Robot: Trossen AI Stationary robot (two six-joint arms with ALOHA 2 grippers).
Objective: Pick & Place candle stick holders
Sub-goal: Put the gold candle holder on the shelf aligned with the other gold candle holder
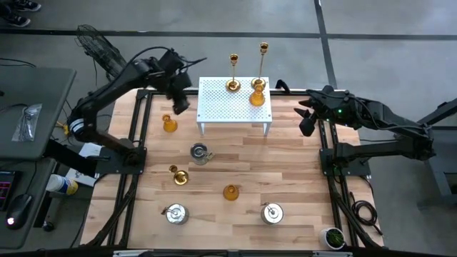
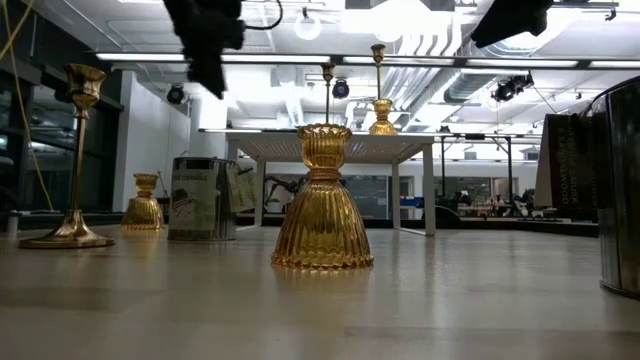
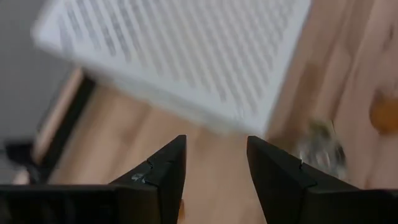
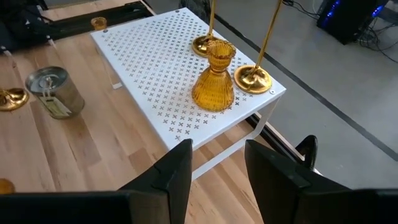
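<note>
Left tool hovers over the desk just off the white rack's left edge, its fingers parted to a narrow gap with nothing between them. Right tool waits off the rack's right side by the desk's right edge, fingers likewise narrowly apart and empty.

On the rack: two tall gold candlesticks, at the far edge's middle and right corner, and one amber cup. On the desk: an amber cup near the left edge, a silvery pot in front of the rack, a short gold candlestick beyond it toward the near edge, another amber cup mid-desk, and two silvery pots along the near edge.
</note>
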